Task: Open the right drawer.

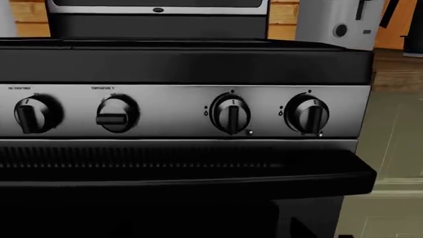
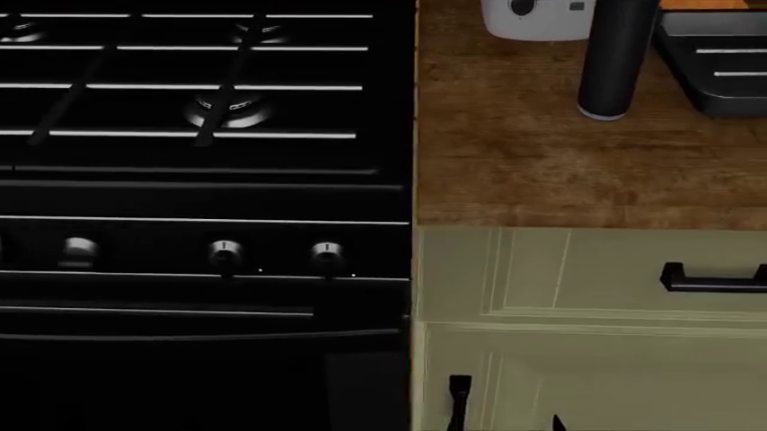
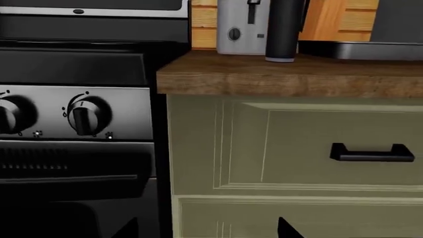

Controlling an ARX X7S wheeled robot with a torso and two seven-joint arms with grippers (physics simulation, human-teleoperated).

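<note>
The right drawer (image 2: 563, 269) is a pale sage-green front under the wooden counter, shut, with a black bar handle (image 2: 714, 278). The right wrist view faces the drawer (image 3: 297, 144) and its handle (image 3: 372, 153) from the front. My right gripper (image 3: 208, 229) is open, its two black fingertips (image 3: 289, 229) wide apart, low before the cabinet and away from the handle. My left gripper (image 1: 211, 230) faces the black oven. Only one fingertip (image 1: 302, 231) shows, far off centre, so it reads as open and holds nothing.
A black stove (image 2: 204, 108) with round knobs (image 1: 230, 114) fills the left. The wooden counter (image 2: 527, 153) carries a white toaster (image 3: 241, 27), a black cylinder (image 2: 617, 58) and a dark tray (image 2: 719, 58). Below the drawer is a cabinet door with a vertical black handle (image 2: 459, 400).
</note>
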